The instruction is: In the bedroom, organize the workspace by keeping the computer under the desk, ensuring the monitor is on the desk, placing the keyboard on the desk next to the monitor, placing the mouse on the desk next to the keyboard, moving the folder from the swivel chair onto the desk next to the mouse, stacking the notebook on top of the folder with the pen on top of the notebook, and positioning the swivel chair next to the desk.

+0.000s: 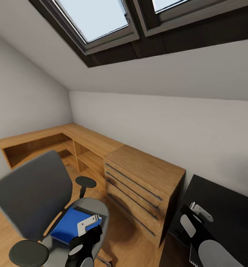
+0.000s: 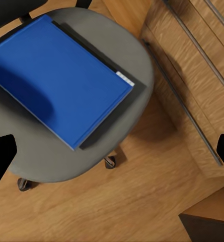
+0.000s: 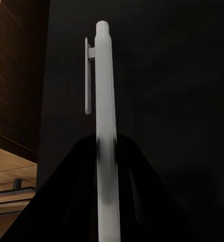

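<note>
Right up against the lens in the right wrist view is the pen (image 3: 105,131), a pale stick with its clip showing, pinched between the two dark fingers (image 3: 66,201) of the right gripper (image 3: 107,201). So that one is closed on the pen, holding it over the glossy black desk (image 3: 182,101). In the head view the right gripper (image 1: 192,213) sits low at the right side over the desk (image 1: 228,207), with the pen's pale end (image 1: 202,211) poking out.

Left gripper (image 1: 87,230) hovers above the swivel chair (image 1: 31,193), jaws spread wide and holding nothing. In its wrist view the black fingertips (image 2: 1,156) sit at opposite edges of the picture, well apart.

Bright blue folder (image 2: 59,83) lies flat on the chair's grey seat (image 2: 137,55), slightly skewed, one corner near the seat's edge. From the head view the folder (image 1: 70,224) sits between the backrest and the front of the seat, partly behind the left gripper.

Just beside the chair stands a light wooden drawer unit (image 1: 146,185) with long dark handles, between chair and desk. Light wood floor (image 2: 117,212) underneath, castors peeking out below the seat. Skylight (image 1: 98,18) overhead in the sloped white ceiling.
</note>
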